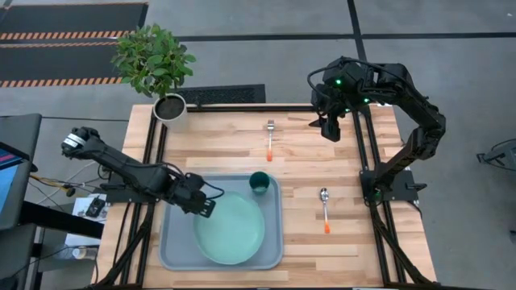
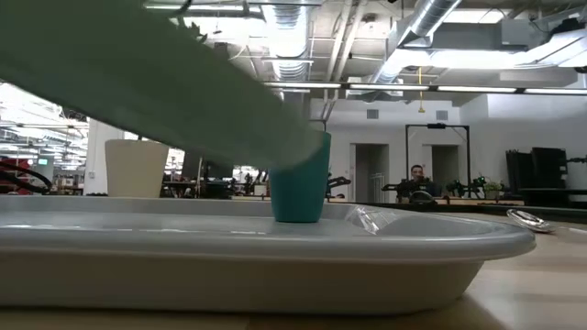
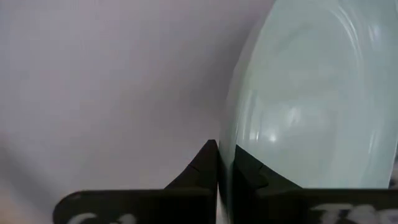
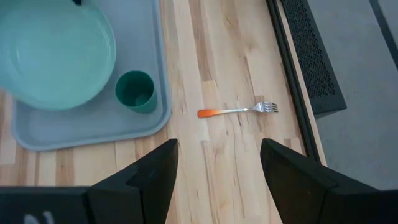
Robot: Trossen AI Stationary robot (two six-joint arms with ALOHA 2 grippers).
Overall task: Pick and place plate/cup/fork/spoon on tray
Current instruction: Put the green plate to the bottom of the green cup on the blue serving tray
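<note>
Your left gripper (image 1: 206, 208) pinched the round pale mint-green plate (image 1: 230, 228) by its left rim, tilted over the grey-blue plastic tray (image 1: 176, 251).
Your spread right gripper (image 1: 330, 129) hung upper right, nearer the orange-tipped silver fork (image 1: 270, 138), whose long axis ran up-down.

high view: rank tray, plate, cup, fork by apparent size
1. tray
2. plate, held by the left gripper
3. fork, longer than the cup is wide
4. cup
</note>
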